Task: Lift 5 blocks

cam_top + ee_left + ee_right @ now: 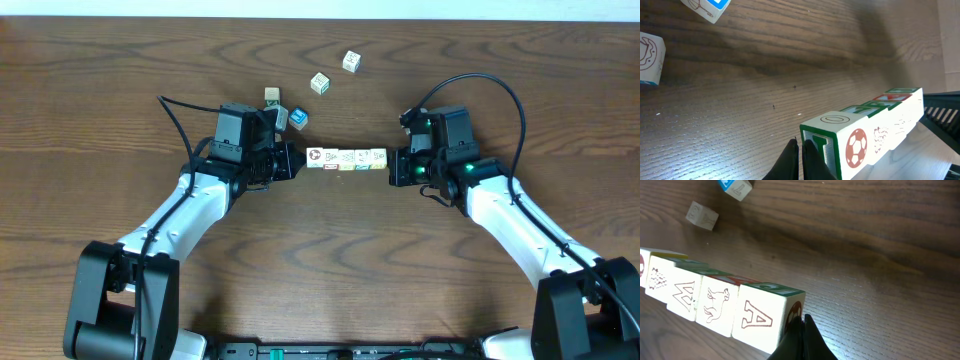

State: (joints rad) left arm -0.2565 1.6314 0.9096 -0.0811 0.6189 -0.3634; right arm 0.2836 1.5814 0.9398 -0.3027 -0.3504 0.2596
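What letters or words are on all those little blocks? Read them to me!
"A", red, on the nearest block of the row in the right wrist view.
"W", red, as it looks, on the third block along that row.
"O", or just a ring, on top of the football block in the left wrist view.
The loose cubes: marks too small or blurred to read.

Blue-topped cube (298, 118) near teal-edged white cube (650, 57), both resting on wooden table (120, 60)
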